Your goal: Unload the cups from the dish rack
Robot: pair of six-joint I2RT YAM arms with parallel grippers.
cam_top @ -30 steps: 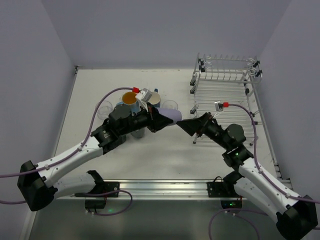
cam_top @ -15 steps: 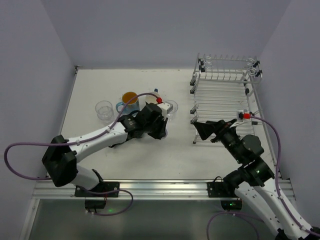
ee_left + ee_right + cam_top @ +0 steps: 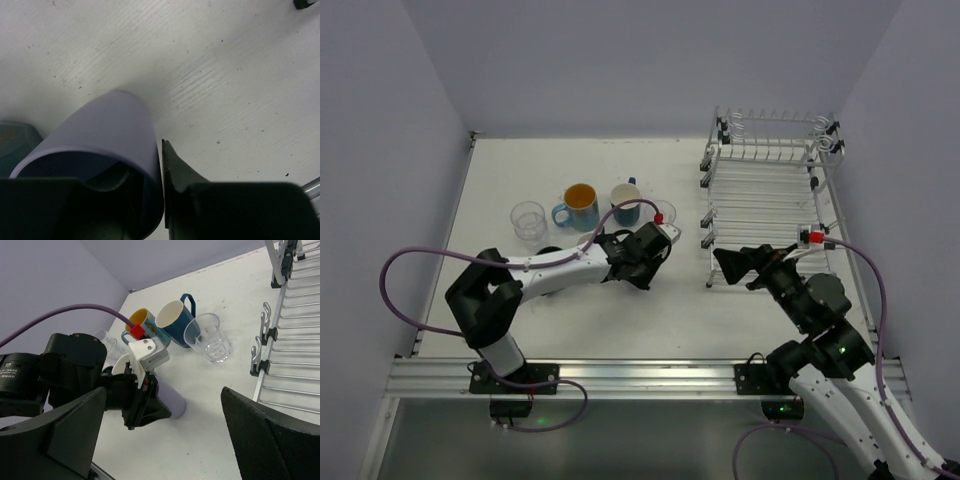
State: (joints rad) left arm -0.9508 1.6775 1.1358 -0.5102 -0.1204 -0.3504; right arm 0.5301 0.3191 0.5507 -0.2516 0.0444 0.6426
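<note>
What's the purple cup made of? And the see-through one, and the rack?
The purple cup is probably matte plastic: smooth and dull. The see-through cup is glass or clear plastic, since the table shows through. The rack is likely coated metal wire: thin pale bars.

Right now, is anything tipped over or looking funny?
Yes. The lavender tumbler leans far over, its rim pinched in the left gripper, while the blue mug and clear glass nearby stand upright.

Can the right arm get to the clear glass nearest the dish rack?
Probably yes: the right gripper stands open, with bare table between it and the clear glass, though the left gripper holding the lavender tumbler is close.
</note>
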